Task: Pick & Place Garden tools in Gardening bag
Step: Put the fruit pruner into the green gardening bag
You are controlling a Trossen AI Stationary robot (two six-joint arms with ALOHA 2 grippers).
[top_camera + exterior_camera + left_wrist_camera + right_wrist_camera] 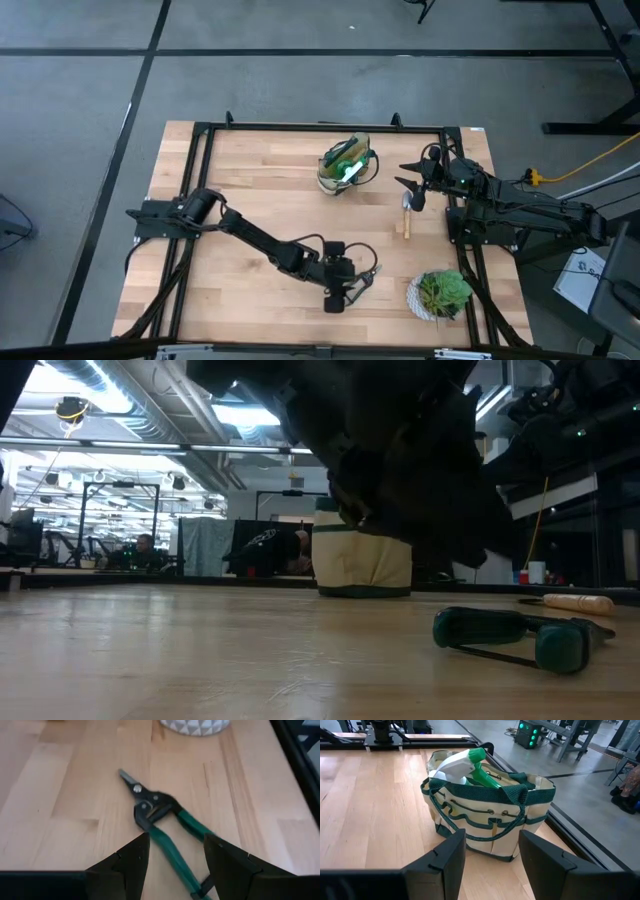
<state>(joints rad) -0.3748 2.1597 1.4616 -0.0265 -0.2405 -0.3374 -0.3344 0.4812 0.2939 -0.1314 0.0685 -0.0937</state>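
Two dark arms work over the pale wooden bench (250,190). Starting at its left edge, we see the left arm reach across toward the near edge, where the left gripper (172,855) hovers low over the green-handled pruning shears with dark metal blades (160,827). Its fingers stand apart on either side of one green handle without touching it, and the shears lie flat on the wood, blades pointing toward the far right. In the low view the shears (520,635) rest on the bench under the gripper.

Near the middle of the far edge stands the beige canvas gardening bag with dark green trim and looped handles (490,815), upright, with the translucent green spray bottle with a white body (470,767) poking out of its top.

Right of the bag, the right gripper (492,852) waits with its fingers spread wide, holding nothing. Just beside it a wooden-handled metal tool (406,215) lies on the bench. At the near right corner sits the green leafy plant (442,292) in its pot.

We can read no writing or labels on anything.
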